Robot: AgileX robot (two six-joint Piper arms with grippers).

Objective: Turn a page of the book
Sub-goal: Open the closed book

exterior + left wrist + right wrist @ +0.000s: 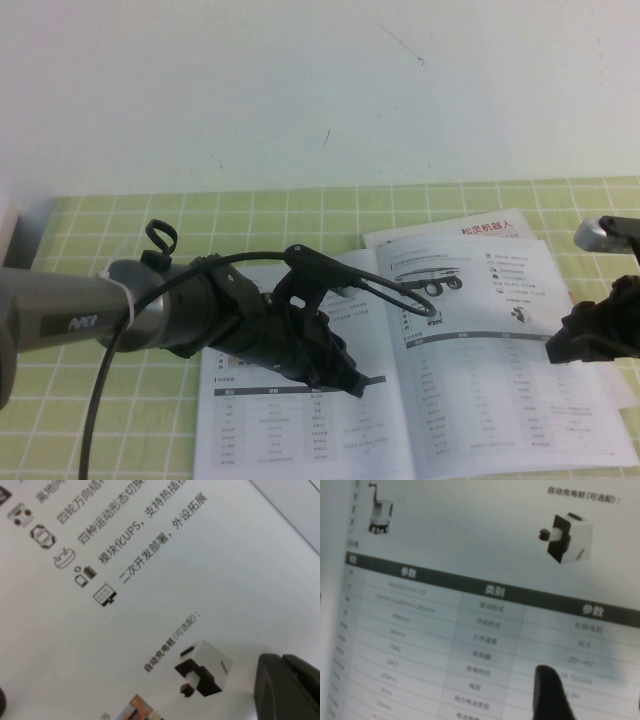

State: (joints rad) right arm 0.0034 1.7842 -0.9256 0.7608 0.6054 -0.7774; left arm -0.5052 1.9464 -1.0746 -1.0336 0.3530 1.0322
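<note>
High view: open white printed paper booklet on green-checked table mat; black left gripper over left page, black right gripper at right page edge; finger spacing of both cannot be told.

White book, green-checked tablecloth

Lab-like setup: bare wall, gridded mat

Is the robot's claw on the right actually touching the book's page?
Cannot tell. In the high view the right gripper overlaps the book at its right-hand page's edge, with no gap or contact plain. The left gripper sits over the left page.
</note>
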